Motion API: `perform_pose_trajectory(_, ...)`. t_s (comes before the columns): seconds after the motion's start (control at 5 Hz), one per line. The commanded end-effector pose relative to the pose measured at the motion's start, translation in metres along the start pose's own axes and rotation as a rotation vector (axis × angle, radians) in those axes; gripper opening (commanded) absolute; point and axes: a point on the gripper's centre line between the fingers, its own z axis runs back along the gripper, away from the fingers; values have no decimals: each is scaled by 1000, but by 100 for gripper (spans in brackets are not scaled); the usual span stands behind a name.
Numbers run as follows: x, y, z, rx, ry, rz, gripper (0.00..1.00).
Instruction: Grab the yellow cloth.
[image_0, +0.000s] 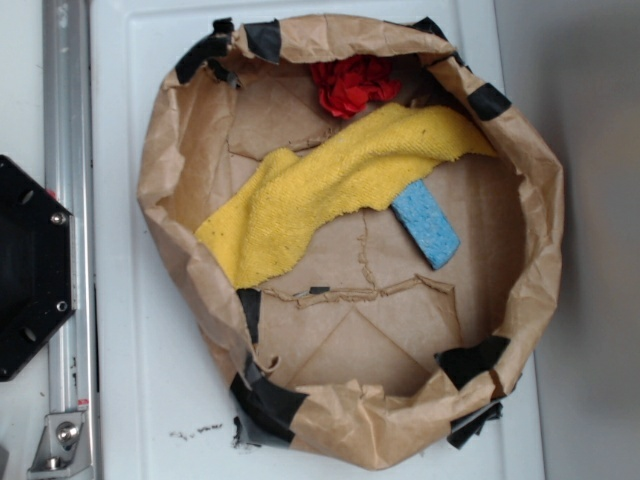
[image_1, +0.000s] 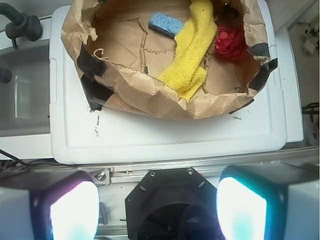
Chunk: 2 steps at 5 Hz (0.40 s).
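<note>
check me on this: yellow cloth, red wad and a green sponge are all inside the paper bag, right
Not quite: the sponge is light blue, not green, as the exterior view shows. The rest holds: the yellow cloth, the red wad and the sponge all lie inside the paper bag.

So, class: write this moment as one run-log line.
stage: before approach | pincer: open, empty, above the bench edge | yellow cloth: untouched in paper bag, overlapping blue sponge
</note>
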Motion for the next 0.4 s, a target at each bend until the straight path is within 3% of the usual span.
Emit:
perform_pose_trajectory(0.0,88,26,-58,72,-128,48,100)
perform_pose_trajectory(0.2,105,38,-75,69,-114,87,100)
